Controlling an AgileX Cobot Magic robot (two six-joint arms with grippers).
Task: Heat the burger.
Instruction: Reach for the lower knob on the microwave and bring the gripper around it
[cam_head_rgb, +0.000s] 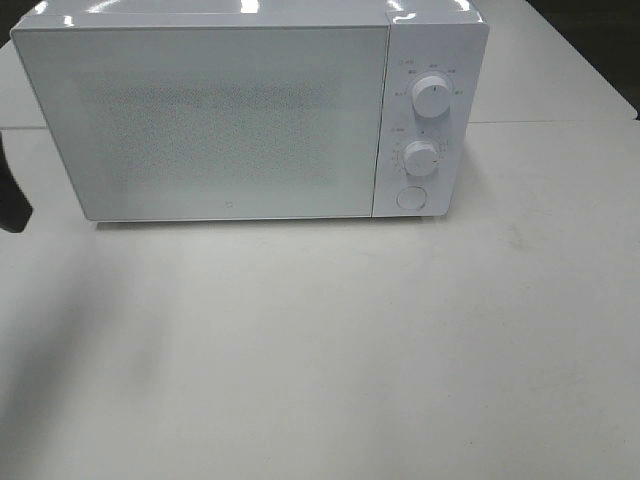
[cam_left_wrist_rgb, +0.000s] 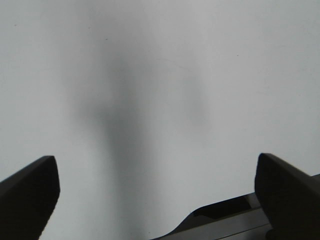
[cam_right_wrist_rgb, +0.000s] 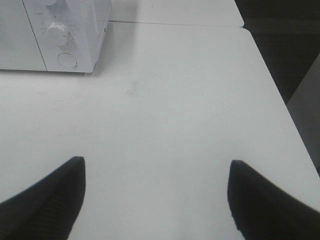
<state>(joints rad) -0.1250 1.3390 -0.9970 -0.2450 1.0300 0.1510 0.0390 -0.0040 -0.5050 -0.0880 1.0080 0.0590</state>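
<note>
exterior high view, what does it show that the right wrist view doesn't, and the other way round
Only the exterior high view shows the microwave whole, with the full face of its closed door. Only the right wrist view shows the right gripper, open and empty above the table. Both show the microwave's lower dial, the round button beneath it, and the bare white table. The burger appears in neither view.
</note>
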